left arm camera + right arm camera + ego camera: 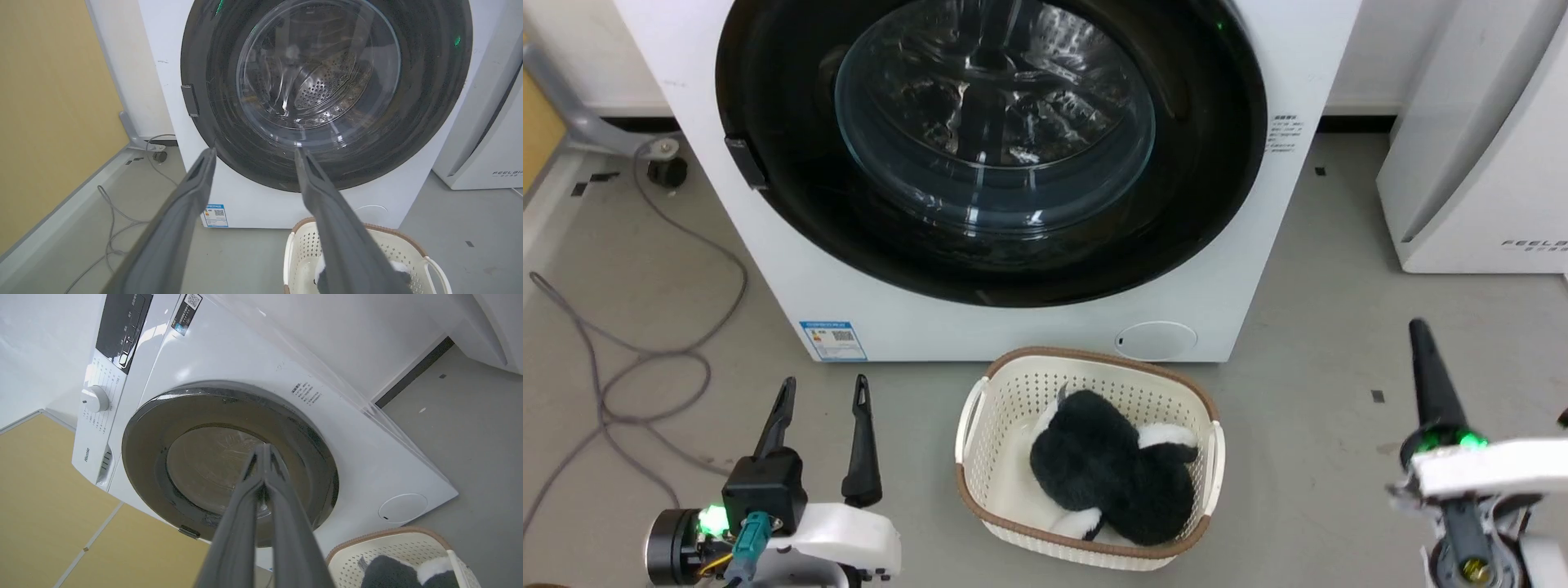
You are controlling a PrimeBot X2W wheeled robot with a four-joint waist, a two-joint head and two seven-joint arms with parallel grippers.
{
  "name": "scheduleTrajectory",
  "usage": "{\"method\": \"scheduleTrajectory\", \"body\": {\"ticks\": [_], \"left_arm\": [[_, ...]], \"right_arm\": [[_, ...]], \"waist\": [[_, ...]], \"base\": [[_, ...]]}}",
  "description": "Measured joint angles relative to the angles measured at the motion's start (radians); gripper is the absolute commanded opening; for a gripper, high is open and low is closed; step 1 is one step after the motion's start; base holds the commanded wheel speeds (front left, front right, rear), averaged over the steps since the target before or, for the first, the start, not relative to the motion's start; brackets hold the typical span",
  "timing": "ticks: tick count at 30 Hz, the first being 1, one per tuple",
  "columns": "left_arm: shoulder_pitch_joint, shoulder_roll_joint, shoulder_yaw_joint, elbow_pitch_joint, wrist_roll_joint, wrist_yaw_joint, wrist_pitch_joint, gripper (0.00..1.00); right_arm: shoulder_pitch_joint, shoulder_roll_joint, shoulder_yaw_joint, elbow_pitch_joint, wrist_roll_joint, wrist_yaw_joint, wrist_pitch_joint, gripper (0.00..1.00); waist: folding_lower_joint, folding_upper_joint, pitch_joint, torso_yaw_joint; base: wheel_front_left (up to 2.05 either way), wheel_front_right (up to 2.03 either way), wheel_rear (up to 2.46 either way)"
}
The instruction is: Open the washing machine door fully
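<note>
From where I stand I count one washing machine [915, 318], with one washing machine door [1192, 204], one small dark tab [746, 162] on that door's edge, one blue label [833, 340] and one round flap [1156, 340] low down. Up on its panel there is one white dial [95, 399]. Beside it stands one other white appliance [1478, 180]. On the floor sits one laundry basket [1094, 359], with one black-and-white plush toy [1111, 474] inside. There are two end effectors, the left end effector [824, 381] and the right end effector [1418, 327], each with two long dark fingers [861, 441], so four fingers in all.
</note>
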Motion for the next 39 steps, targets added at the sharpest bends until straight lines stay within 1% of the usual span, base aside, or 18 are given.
{"method": "scheduleTrajectory", "body": {"ticks": [4,9,18,23,28,39], "left_arm": [[-0.017,0.0,-0.002,-0.004,0.0,0.003,-0.009,1.0],[-0.043,0.0,-0.004,-0.01,0.0,0.008,-0.018,1.0],[-0.091,0.0,-0.018,-0.019,-0.01,0.022,-0.036,1.0],[-0.121,0.0,-0.031,-0.026,-0.014,0.031,-0.047,1.0],[-0.151,0.0,-0.033,-0.038,-0.016,0.041,-0.057,1.0],[-0.21,0.0,-0.026,-0.057,-0.016,0.047,-0.08,1.0]], "right_arm": [[-0.065,-0.004,-0.027,0.037,0.05,0.0,0.017,0.0],[-0.154,-0.025,-0.061,0.089,0.114,0.0,0.024,0.0],[-0.36,-0.091,-0.079,0.211,0.209,0.0,0.034,0.0],[-0.491,-0.132,-0.067,0.286,0.24,0.0,0.035,0.0],[-0.616,-0.171,-0.033,0.364,0.26,0.0,0.041,0.0],[-0.864,-0.224,0.073,0.509,0.307,0.0,0.12,0.0]], "waist": [[0.0,0.0,0.023,0.006],[0.0,0.0,0.06,0.018],[0.0,0.0,0.137,0.047],[0.0,0.0,0.184,0.066],[0.0001,0.0,0.233,0.086],[0.0001,0.0,0.337,0.127]], "base": [[0.0,0.0,0.0],[0.0,0.0,0.0],[0.0,0.0,0.0],[0.0,0.0,0.0],[0.0,0.0,0.0],[0.0,0.0,0.0]]}}
